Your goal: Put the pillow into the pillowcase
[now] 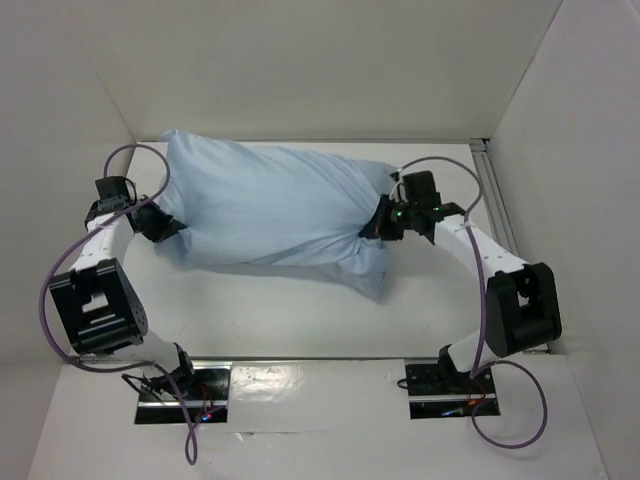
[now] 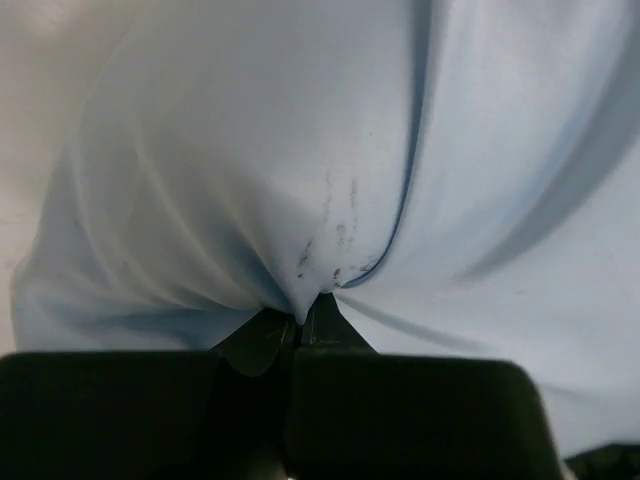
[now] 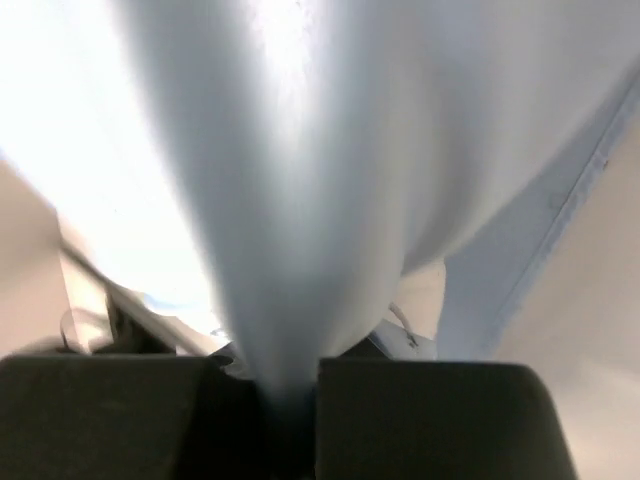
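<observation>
Pillowcase (image 1: 270, 215), plump wrinkled light blue cloth, left end effector (image 1: 172, 229) and right end effector (image 1: 370, 229) each clamped on pinched folds

**Robot lab test cell, boxed in plain white**
Bare white wall panels (image 1: 300, 60) close in a white counter (image 1: 290, 320). An aluminium rail (image 1: 495, 195) runs down one side. Two robot arms (image 1: 100, 305) stand bolted on metal plates (image 1: 215, 385) at the near edge, trailing purple cables (image 1: 135, 147).
</observation>
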You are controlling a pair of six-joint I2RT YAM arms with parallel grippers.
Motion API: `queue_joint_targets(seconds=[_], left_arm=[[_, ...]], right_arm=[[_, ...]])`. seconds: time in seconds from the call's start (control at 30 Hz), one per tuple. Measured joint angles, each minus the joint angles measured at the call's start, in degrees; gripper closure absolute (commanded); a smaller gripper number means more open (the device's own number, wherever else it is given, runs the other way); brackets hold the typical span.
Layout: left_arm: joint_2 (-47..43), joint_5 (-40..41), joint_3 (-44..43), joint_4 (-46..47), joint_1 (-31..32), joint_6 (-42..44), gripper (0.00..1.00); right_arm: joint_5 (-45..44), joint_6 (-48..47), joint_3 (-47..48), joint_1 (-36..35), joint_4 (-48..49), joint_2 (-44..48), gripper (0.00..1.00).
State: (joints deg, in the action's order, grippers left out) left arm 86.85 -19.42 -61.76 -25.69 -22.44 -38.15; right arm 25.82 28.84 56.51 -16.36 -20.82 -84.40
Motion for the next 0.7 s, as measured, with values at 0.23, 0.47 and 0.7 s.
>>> queue_joint_targets(seconds=[0.23, 0.47, 0.7], left_arm=[[0.4, -14.4, -6.9, -1.1, 1.5, -2.3, 1.0], [-11.2, -19.2, -9.0, 0.2, 2.9, -3.0, 1.0], [-8.5, -17.9, 2.2, -1.2, 2.7, -2.4, 0.26]], right_arm=[[2.2, -1.6, 19.3, 14.9, -3.7, 0.2, 1.0], [5.6, -1.5, 20.0, 20.0, -5.9, 6.0, 1.0], [0.0, 0.0, 9.8, 23.2, -8.5, 4.2, 0.31]])
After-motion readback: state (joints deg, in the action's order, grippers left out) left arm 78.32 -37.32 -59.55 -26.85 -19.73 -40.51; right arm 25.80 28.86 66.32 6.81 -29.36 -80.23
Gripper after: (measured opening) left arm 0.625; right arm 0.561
